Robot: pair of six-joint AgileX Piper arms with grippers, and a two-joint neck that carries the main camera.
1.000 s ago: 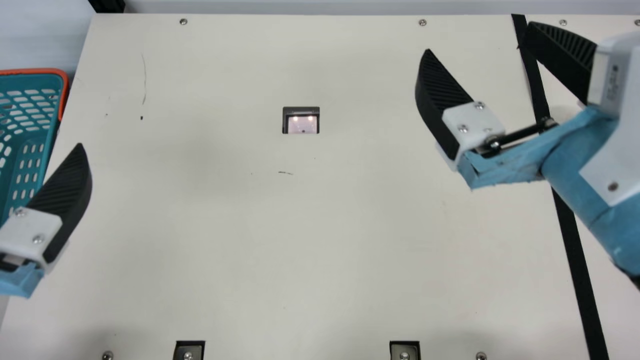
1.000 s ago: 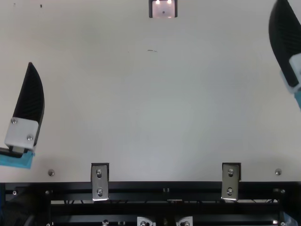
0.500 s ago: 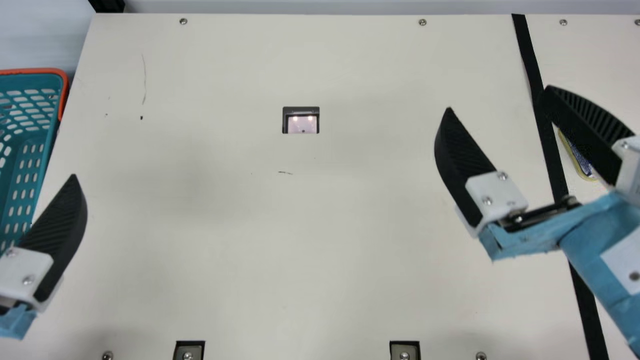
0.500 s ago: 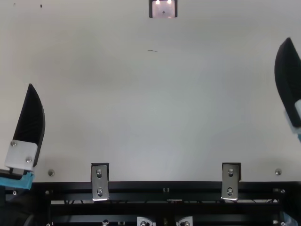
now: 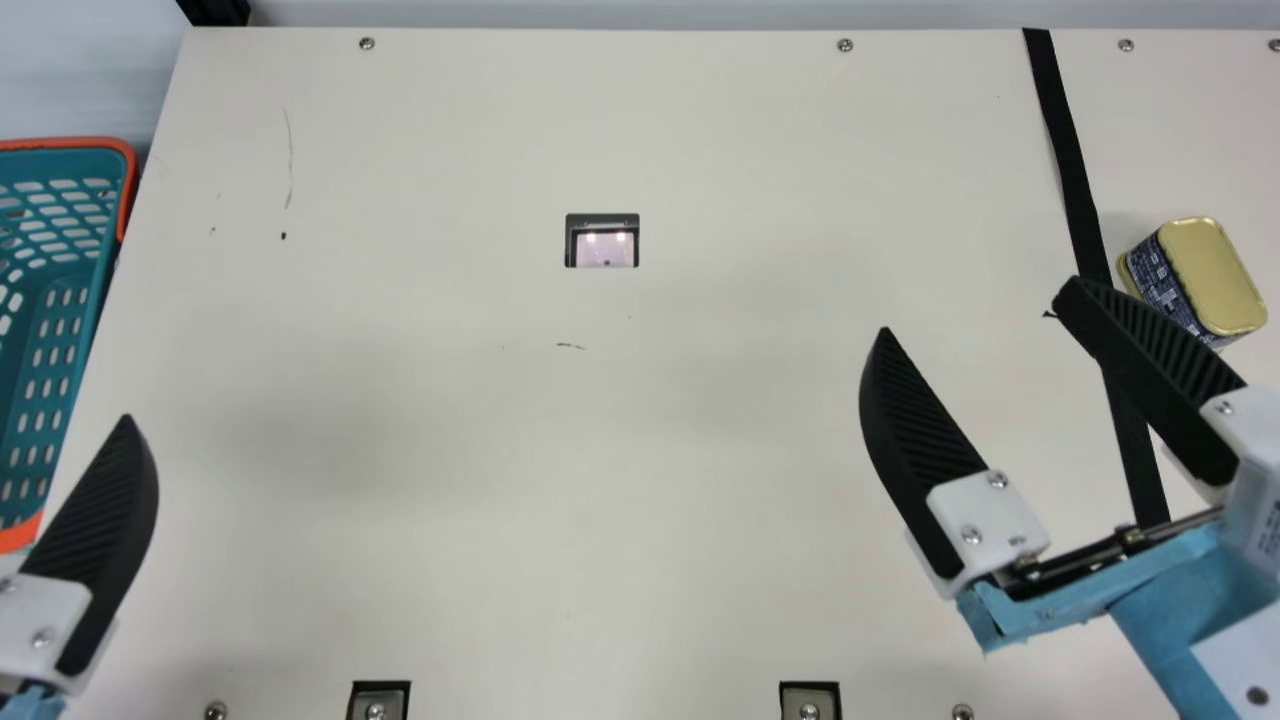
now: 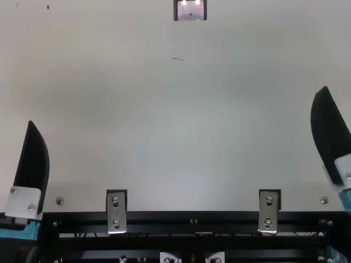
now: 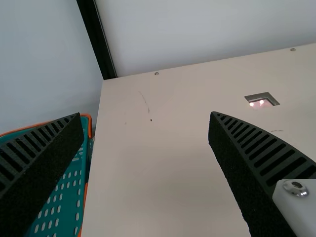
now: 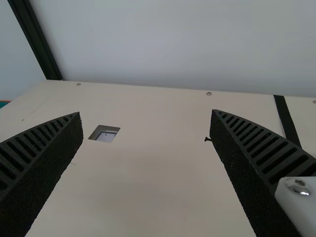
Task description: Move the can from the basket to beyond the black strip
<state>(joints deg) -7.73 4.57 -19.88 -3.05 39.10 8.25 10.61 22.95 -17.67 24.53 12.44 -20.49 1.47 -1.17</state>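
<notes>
Main view: gold-lidded tin [image 5: 1215,275], print on blue side, near fingertip of right gripper [image 5: 978,307]. Left wrist view: teal basket [image 7: 70,197] past finger of left gripper [image 5: 105,525]. Both open, empty.

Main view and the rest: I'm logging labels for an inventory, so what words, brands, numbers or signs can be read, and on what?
No text can be read.
Can: pale print on its dark blue side, too small to read.
Right gripper: small marks on its white housing, too small to read.
</notes>
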